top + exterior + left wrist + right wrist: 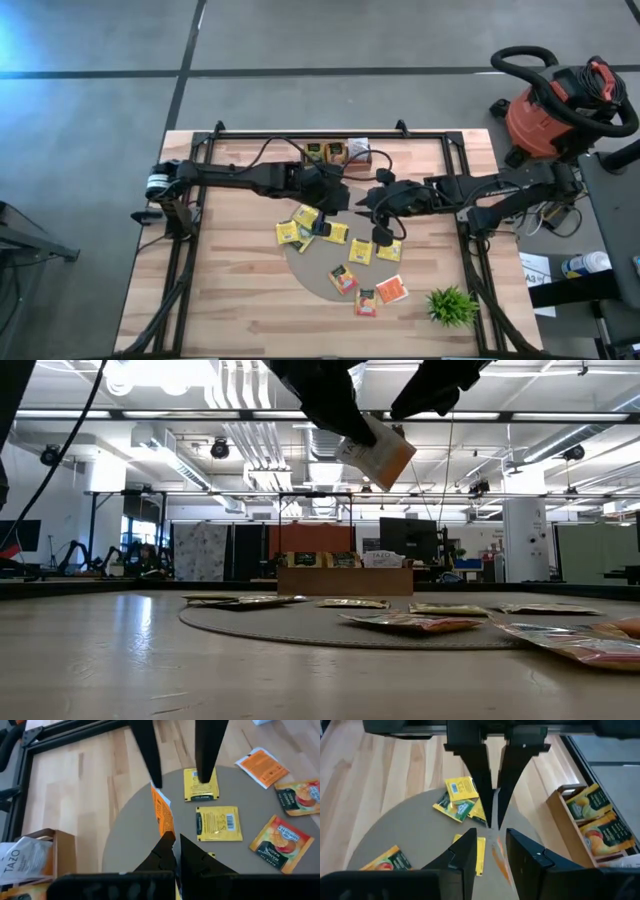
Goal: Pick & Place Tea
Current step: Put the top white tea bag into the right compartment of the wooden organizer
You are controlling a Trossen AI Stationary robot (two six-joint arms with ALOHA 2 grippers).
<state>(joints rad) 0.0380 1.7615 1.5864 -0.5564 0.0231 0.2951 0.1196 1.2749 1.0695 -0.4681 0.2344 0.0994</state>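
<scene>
Orange-edged tea packet [162, 812] is clamped by the left hand [174, 840] above the mat at frame centre — the right hand [489, 837] stands apart beside it. A few packets are boxed [335, 151]; most remain scattered.

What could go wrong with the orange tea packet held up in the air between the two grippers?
1. The left gripper pinches the orange packet only near one edge, high over the round mat. It might slip and drop among the loose packets.
2. The right gripper is open, with its fingers close around the left one's tips. If it closes off-centre, they could bump or crumple the packet.
</scene>
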